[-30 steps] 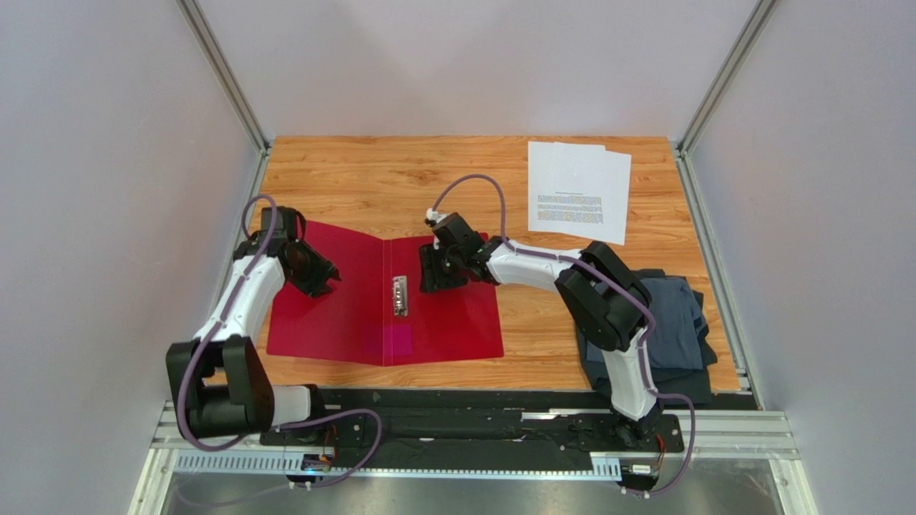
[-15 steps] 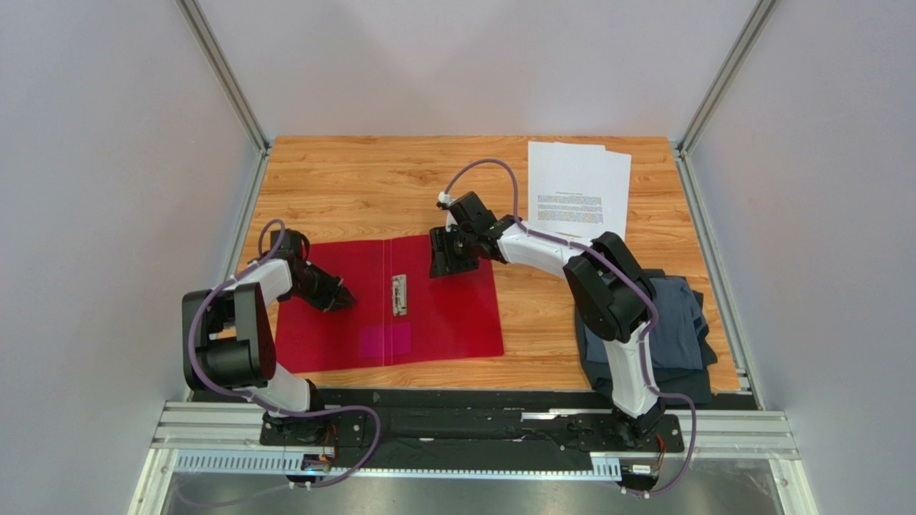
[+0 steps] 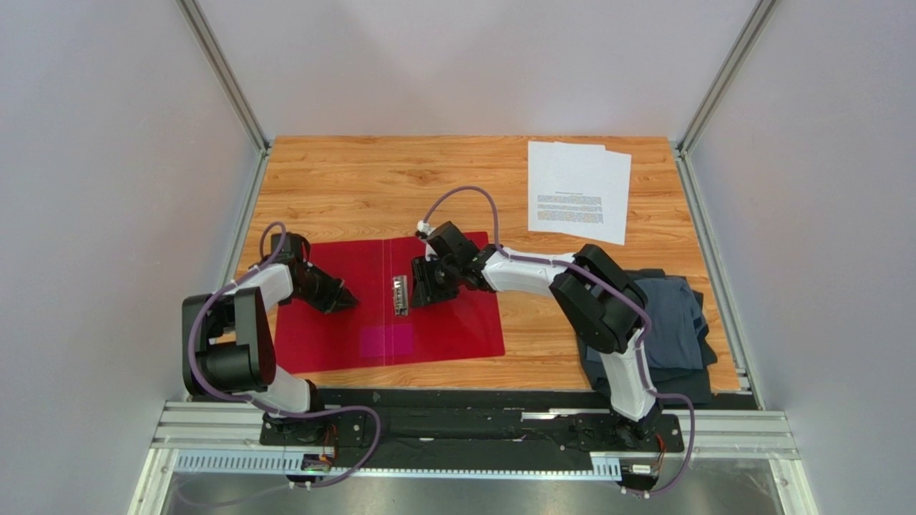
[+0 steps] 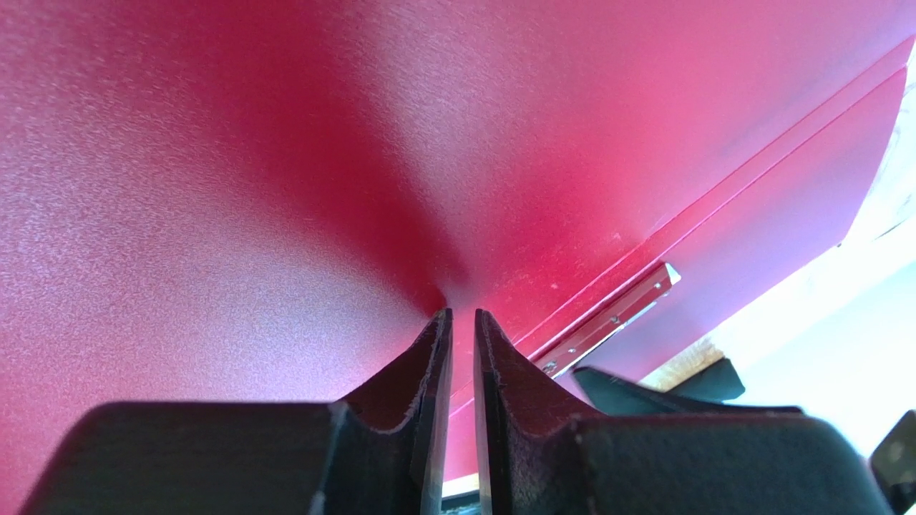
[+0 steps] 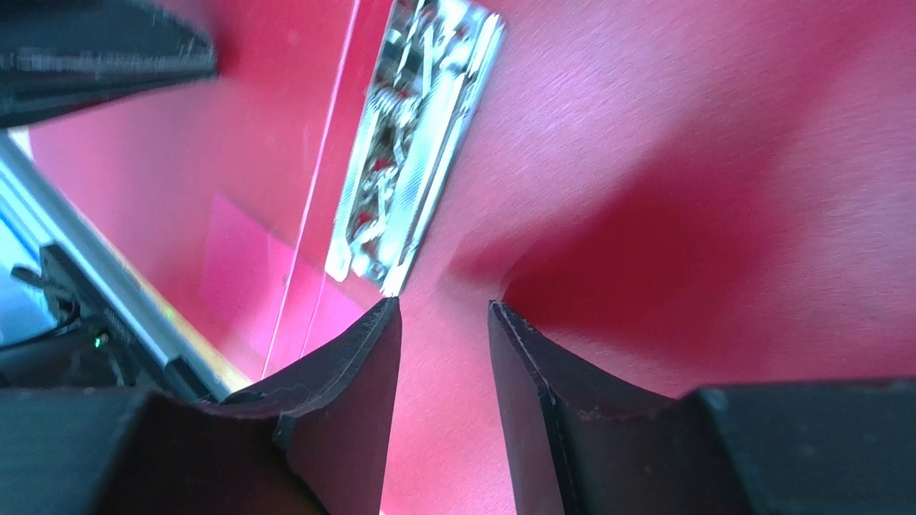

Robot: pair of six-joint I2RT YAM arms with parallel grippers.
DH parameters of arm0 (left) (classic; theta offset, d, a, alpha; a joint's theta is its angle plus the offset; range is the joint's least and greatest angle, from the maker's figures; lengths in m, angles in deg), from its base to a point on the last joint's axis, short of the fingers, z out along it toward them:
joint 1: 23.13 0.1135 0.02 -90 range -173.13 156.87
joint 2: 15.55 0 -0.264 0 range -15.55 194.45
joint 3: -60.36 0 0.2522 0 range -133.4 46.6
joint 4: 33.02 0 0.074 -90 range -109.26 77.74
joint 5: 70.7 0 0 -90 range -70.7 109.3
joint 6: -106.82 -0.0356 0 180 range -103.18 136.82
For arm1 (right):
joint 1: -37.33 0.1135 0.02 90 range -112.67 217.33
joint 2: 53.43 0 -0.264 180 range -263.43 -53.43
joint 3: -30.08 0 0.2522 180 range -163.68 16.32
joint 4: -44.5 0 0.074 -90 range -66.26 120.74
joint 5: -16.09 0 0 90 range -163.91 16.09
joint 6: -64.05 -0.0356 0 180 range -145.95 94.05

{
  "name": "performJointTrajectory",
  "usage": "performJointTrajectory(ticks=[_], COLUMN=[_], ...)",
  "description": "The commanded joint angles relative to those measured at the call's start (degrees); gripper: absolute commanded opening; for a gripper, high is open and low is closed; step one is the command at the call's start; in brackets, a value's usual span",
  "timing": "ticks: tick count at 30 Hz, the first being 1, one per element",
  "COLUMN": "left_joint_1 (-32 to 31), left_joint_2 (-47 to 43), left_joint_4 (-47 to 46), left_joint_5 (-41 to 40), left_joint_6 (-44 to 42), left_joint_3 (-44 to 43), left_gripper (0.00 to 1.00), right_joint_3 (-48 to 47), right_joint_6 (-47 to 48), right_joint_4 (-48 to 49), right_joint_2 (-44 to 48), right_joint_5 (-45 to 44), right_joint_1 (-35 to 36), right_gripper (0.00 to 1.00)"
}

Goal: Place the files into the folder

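Note:
The red folder [image 3: 452,327] lies open and flat on the table, its metal clip [image 3: 400,293] beside the spine. My left gripper [image 3: 344,298] rests on the left leaf, its tips [image 4: 460,313] against the red plastic [image 4: 215,161]. Its jaws stand a thin slit apart with nothing between them. My right gripper [image 3: 417,292] is low over the right leaf, just right of the clip [image 5: 414,150]. It is open [image 5: 443,304] and empty, with red folder [image 5: 699,161] showing in the gap. The files [image 3: 578,191], white printed sheets, lie at the back right, clear of both grippers.
A dark grey-blue folded cloth [image 3: 669,327] lies at the right, partly under the right arm. Bare wooden table [image 3: 344,177] stretches behind the folder. Metal frame posts rise at both back corners, and a rail [image 3: 473,429] runs along the near edge.
The left arm folded back, its gripper slid right on the left leaf and its jaws narrowed. The right gripper moved a little toward the folder's far edge, then came back beside the clip.

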Motion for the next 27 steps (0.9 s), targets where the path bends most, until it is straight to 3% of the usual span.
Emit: performJointTrajectory(ticks=[1, 3, 9, 12, 14, 16, 18, 20, 24, 27], left_joint_1=[0.1, 0.1, -2.8, -5.7, -6.4, -6.5, -6.5, -6.9, -7.9, -9.2], left_joint_2=[-2.1, -3.1, 0.3, 2.4, 3.2, 1.9, 0.0, -3.0, -4.4, -2.1], left_joint_4=[-0.1, -2.4, -7.8, -7.0, -6.0, -6.5, -7.8, -8.6, -8.2, -8.7], left_joint_5=[-0.3, 0.8, 15.1, 15.6, 14.0, 10.6, 6.9, 5.3, 4.7, 6.0], left_joint_6=[-3.8, -5.8, -7.6, -7.0, -4.8, -3.1, -0.5, 1.6, 4.9, 6.4], left_joint_3=[0.3, 1.3, -1.4, -4.8, -5.4, -2.5, 0.5, 3.3, 4.9, 4.7], left_gripper=[0.16, 0.16, 0.22, 0.27, 0.27, 0.23, 0.23, 0.23, 0.2, 0.17], right_joint_3=[1.3, -0.7, -9.8, -14.8, -16.2, -14.6, -7.2, -1.7, 1.1, 3.3], right_joint_6=[3.5, 6.1, 13.0, 14.3, 9.3, -1.6, -10.8, -20.5, -23.0, -26.5], right_joint_4=[-4.9, -7.1, -13.4, -17.6, -18.4, -14.9, -2.0, 10.3, 14.3, 20.4], right_joint_2=[-3.0, -3.6, -6.1, -6.9, -5.5, -1.8, 1.0, 3.9, 3.3, 2.1], right_joint_5=[-10.4, -10.0, -14.3, -13.4, -9.8, -1.2, 6.9, 7.2, 7.5, 10.2], right_joint_1=[-1.2, -1.2, -1.6, -3.4, -4.6, -4.2, -3.0, -2.1, -0.6, -0.1], right_gripper=[0.44, 0.45, 0.45, 0.45, 0.47, 0.5, 0.54, 0.56, 0.52, 0.42])
